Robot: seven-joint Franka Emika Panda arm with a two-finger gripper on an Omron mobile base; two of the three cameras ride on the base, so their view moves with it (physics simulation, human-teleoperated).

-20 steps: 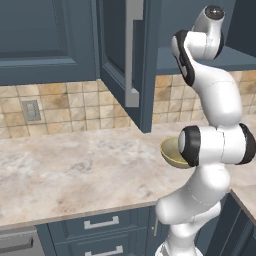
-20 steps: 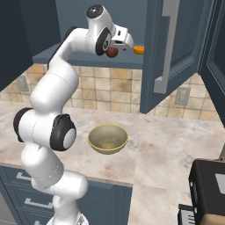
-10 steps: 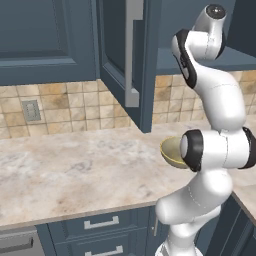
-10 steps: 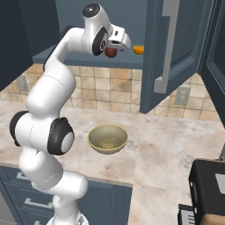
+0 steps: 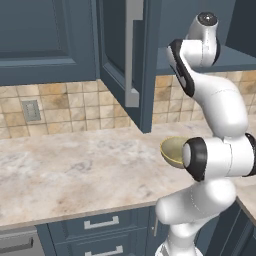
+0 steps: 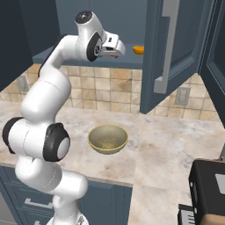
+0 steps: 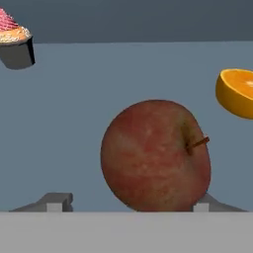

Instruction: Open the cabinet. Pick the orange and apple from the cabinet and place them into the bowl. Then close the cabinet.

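While reaching into the cabinet point(image 6: 176, 52), tool point(image 7: 131, 205) standing open around the apple point(image 7: 155, 155) on the shelf, one tip touching, not yet gripping. Risking a nudge sideways into the orange point(image 7: 237, 93), or rolling off before reaching the bowl point(image 6: 107, 139).

The apple point(image 7: 155, 155) sits close in front, between the end effector point(image 7: 131, 202) fingertips point(image 7: 59, 200), stem pointing right. The orange point(image 7: 237, 92) lies to its right; a pink-topped cupcake point(image 7: 15, 44) stands far left.
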